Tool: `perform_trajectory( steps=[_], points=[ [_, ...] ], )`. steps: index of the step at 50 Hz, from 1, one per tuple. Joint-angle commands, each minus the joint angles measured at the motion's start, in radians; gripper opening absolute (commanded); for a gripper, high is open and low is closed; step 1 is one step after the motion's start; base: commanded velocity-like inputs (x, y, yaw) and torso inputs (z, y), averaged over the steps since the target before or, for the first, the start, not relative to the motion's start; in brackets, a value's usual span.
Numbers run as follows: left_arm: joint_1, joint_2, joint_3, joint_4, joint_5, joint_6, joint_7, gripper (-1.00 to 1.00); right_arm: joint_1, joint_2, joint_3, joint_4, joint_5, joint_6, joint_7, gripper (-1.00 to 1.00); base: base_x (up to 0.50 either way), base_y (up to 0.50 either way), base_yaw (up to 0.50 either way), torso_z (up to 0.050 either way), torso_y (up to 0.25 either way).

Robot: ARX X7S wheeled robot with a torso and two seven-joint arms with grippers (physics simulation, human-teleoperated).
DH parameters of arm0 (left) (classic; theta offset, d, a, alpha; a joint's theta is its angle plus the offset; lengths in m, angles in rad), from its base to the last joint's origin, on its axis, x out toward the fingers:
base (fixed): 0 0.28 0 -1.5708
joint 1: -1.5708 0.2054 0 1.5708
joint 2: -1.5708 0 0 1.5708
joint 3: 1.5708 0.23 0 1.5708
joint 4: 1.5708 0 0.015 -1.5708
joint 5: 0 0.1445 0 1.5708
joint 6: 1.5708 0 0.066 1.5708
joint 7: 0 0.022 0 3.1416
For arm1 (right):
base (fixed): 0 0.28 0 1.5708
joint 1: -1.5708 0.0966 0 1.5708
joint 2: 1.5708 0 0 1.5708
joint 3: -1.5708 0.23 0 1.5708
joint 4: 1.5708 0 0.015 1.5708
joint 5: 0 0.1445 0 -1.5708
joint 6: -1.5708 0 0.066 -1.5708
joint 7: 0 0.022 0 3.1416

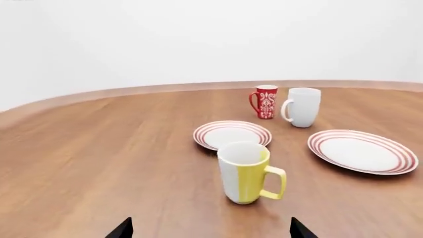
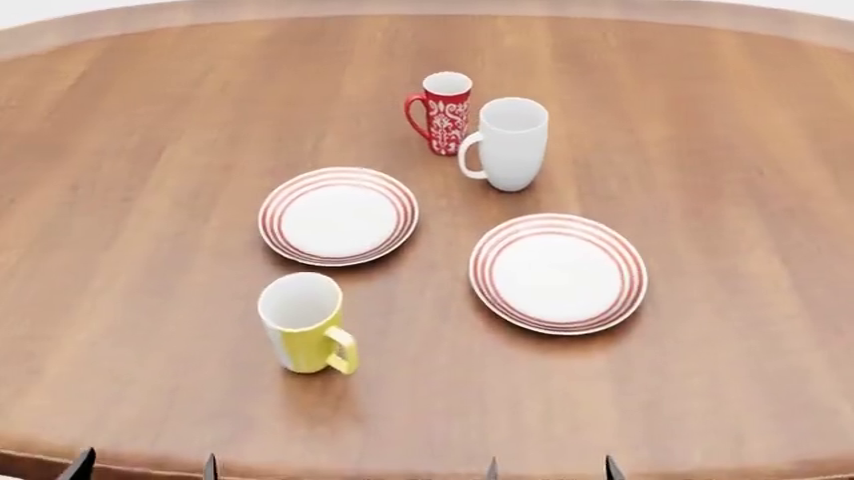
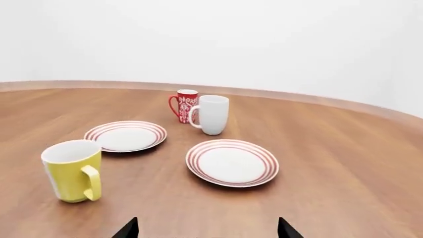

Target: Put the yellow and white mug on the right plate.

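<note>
From my seat the glossy yellow and white ceramic mug (image 2: pixel 306 324) stands upright on the brown wooden worktop (image 2: pixel 721 130), forward of my left tool (image 2: pixel 144 466) and well left of the right tool (image 2: pixel 550 467), so I judge the left arm nearer. Its loop handle points right and slightly toward me. Both tools show only their fingertips, spread wide and holding nothing. The round white plate with red rings on the right (image 2: pixel 558 272) lies to the mug's right and a little farther off, apart from it, bare, so the carry would run rightward.
</note>
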Motion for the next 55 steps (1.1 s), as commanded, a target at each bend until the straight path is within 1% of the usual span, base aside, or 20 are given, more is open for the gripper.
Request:
perform_trajectory(
  steps=[1,9,12,25,35,55],
  points=[
    [0.000,-0.015,0.019,-0.002,-0.008,0.002,-0.017,1.00,-0.002,0.016,-0.031,-0.005,-0.001,-0.006,0.012,1.00,-0.09,0.50,0.00,0.000,0.000],
    [-0.002,-0.023,0.030,-0.013,-0.017,0.008,-0.025,1.00,0.003,0.020,-0.032,-0.002,-0.002,-0.008,0.039,1.00,-0.09,0.50,0.00,0.000,0.000],
    [-0.003,-0.026,0.033,-0.016,-0.020,0.011,-0.029,1.00,0.013,0.028,-0.054,0.007,-0.069,0.012,0.074,1.00,0.00,0.00,0.00,0.000,0.000],
    [-0.004,-0.037,0.048,-0.018,-0.034,0.012,-0.040,1.00,0.012,0.040,-0.058,-0.013,-0.033,0.028,0.072,1.00,0.00,0.00,0.00,0.000,0.000],
    [-0.005,-0.044,0.055,-0.017,-0.044,0.014,-0.051,1.00,0.006,0.051,-0.071,-0.012,-0.004,0.004,0.054,1.00,0.03,0.00,0.00,0.000,0.000],
    [-0.009,-0.057,0.071,-0.023,-0.058,0.019,-0.067,1.00,0.007,0.066,-0.093,-0.005,0.012,-0.005,0.055,1.00,0.48,0.00,0.00,0.000,0.000]
  ],
)
